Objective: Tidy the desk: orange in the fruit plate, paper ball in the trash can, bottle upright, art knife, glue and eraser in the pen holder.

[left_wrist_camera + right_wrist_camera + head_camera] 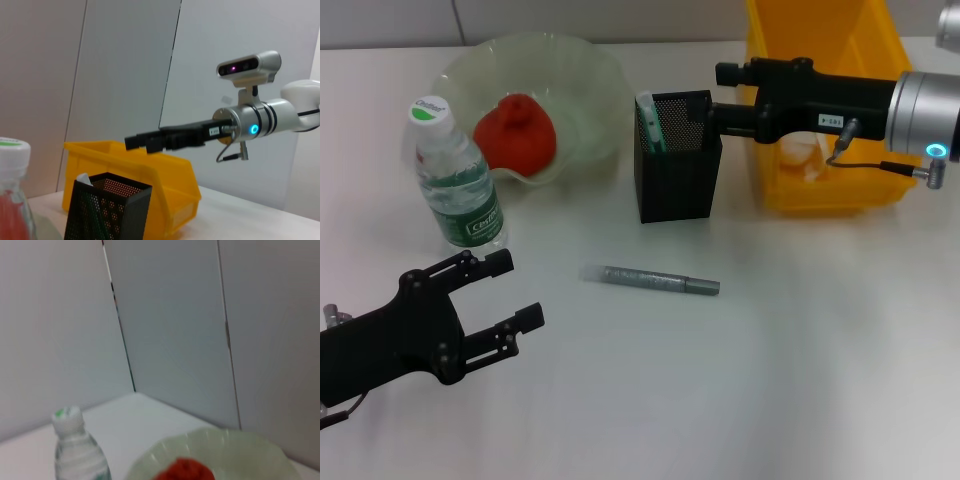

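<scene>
Head view is showing the right gripper (715, 95) hanging level over the far right of the desk (800, 380), its tip just beside the holder's (677, 160) top rim and in front of the yellow bin (820, 195); its fingers are partly open. A green-capped item (650, 122) is standing inside the holder at its left corner. The knife (650, 279), a grey stick, is lying flat on the desk in front of the holder, well apart from both grippers. The left gripper (505, 292) is resting low at the near left with its fingers spread, holding nothing, just in front of the upright bottle (458, 178). The orange (515, 132) is sitting in the plate (580, 75). A paper ball (805, 158) is lying in the bin.
</scene>
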Robot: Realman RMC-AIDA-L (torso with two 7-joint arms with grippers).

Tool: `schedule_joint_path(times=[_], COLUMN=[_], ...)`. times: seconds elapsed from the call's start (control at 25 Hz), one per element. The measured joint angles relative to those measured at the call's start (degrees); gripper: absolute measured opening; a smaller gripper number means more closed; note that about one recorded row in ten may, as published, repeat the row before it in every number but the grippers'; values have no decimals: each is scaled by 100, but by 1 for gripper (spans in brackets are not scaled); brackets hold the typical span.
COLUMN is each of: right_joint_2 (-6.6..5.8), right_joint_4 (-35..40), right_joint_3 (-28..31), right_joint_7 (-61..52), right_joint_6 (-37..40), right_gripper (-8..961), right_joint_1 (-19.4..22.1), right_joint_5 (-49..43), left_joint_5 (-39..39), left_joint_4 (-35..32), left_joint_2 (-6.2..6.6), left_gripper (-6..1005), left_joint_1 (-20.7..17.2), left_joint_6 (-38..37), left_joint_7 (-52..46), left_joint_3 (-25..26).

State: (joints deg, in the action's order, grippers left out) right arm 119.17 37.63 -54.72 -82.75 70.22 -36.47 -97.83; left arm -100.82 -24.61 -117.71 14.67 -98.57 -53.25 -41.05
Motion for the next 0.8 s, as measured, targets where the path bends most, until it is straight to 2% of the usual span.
schedule_joint_path(times=[0.12, 0.28, 0.32, 0.44, 0.6, 0.64, 0.68, 0.8], right_joint_2=[-2, -48, -76, -88, -132, -123, -56, -9], right_joint_4=[27, 257, 396, 453, 513, 499, 445, 376], right_joint_3=[26, 14, -46, -91, -387, -450, -529, -620], right_joint_7=[-61, -361, -592, -686, -1052, -1107, -1152, -1160], right_joint_6=[129, 981, 1290, 1409, 1613, 1593, 1521, 1440], right_gripper=[616, 741, 744, 753, 756, 755, 755, 755], right_joint_1=[12, 10, -42, -83, -383, -486, -660, -797], right_joint_5=[152, 442, 429, 403, -18, -216, -610, -922], left_joint_5=[-18, -69, -88, -152, -294, -329, -410, -516], left_joint_4=[0, 0, 0, -3, -20, -29, -44, -49], left_joint_2=[13, 72, 83, 135, 238, 251, 264, 270], left_gripper=[738, 738, 738, 738, 738, 738, 738, 738], left_joint_1=[0, 6, 9, 25, 49, 50, 53, 70], left_joint_6=[-15, -66, -81, -160, -319, -334, -345, -343], left_joint_7=[-7, -32, -34, -50, -86, -87, -87, -88], left_joint_3=[-19, -74, -77, -81, -80, -80, -79, -78])
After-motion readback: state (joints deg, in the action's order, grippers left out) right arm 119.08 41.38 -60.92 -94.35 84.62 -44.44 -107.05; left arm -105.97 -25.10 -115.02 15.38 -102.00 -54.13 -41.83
